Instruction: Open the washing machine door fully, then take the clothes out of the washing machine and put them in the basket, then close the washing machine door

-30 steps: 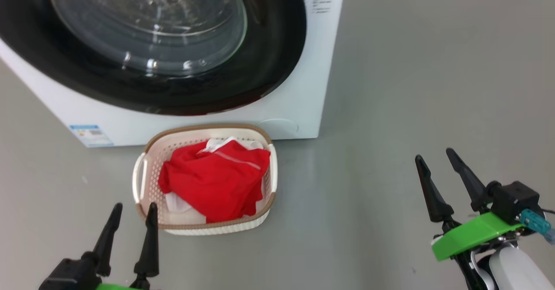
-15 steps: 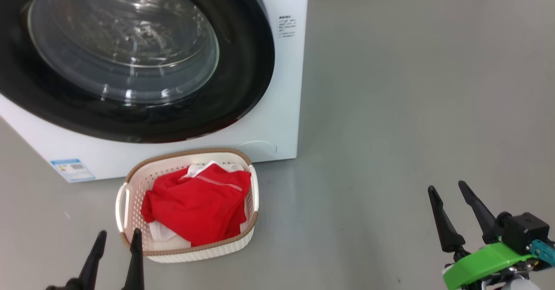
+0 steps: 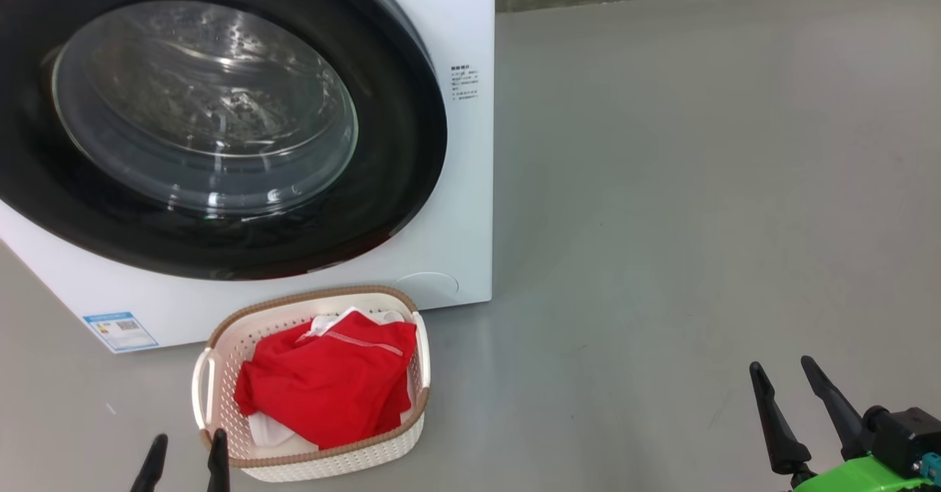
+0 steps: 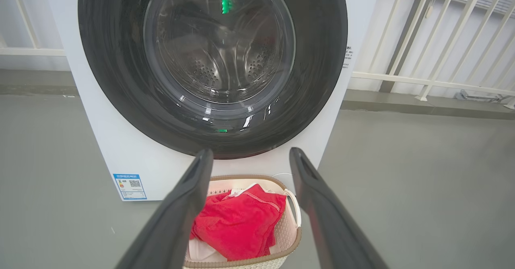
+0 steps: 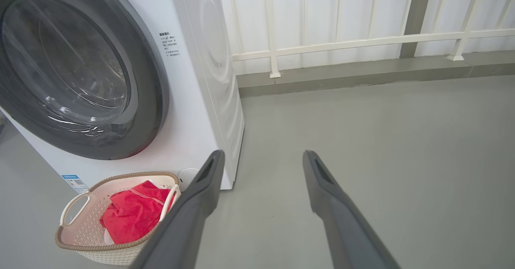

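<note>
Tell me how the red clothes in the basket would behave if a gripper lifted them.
Probably floppy: the clothes lie crumpled in folds, so they would likely sag from a pinch. Likely light for their bulk, being thin fabric heaped in the basket. The weave looks matte, so probably not slippery.

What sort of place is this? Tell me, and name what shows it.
Likely a laundry spot on a balcony or utility area: a white front-loading washing machine on a bare grey floor, a basket of red clothes before it, white railing behind.
</note>
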{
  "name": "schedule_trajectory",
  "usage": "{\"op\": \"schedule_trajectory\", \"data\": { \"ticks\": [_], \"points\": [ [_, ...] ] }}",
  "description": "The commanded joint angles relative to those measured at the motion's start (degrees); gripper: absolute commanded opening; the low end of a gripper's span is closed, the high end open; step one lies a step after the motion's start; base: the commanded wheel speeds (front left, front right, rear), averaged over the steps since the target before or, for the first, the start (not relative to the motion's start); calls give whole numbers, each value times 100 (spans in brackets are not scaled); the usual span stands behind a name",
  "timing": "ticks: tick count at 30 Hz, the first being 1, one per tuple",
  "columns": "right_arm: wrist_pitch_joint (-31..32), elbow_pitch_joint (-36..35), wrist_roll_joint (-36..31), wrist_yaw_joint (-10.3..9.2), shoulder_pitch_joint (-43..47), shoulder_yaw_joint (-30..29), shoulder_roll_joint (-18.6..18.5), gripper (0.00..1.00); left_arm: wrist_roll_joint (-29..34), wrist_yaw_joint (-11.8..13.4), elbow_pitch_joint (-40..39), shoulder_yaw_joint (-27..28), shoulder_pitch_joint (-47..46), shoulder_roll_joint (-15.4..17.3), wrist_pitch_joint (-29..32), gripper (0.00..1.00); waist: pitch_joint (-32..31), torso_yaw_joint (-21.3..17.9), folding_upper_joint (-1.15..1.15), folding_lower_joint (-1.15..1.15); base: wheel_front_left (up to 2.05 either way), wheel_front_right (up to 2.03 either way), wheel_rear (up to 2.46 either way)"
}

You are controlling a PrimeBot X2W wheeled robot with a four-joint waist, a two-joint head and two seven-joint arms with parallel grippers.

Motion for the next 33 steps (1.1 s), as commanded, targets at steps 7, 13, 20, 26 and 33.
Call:
{"op": "schedule_trajectory", "data": {
  "ticks": [7, 13, 20, 26, 33],
  "points": [
    [-22, -198, -35, -8, 83, -3, -92, 100, 39, -32, -194, 264, 73, 19, -46, 100, -132, -9, 0, 0, 0, 0, 0],
    [-22, -239, -48, -8, 150, -37, -86, 100, 58, -32, -228, 277, 130, 1, -46, 100, -182, -8, 0, 0, 0, 0, 0],
    [-22, -261, -48, -8, 167, -58, -87, 100, 89, -32, -304, 289, 165, -31, -46, 100, -196, -34, 0, 0, 0, 0, 0],
    [-22, -281, -51, -8, 171, -64, -75, 100, 112, -32, -295, 311, 157, -54, -46, 100, -180, -43, 0, 0, 0, 0, 0],
    [21, 99, 7, 0, 261, -128, 165, 0, -1, 8, 112, 57, 222, -178, 47, 0, -175, -45, 0, 0, 0, 0, 0]
  ]
}}
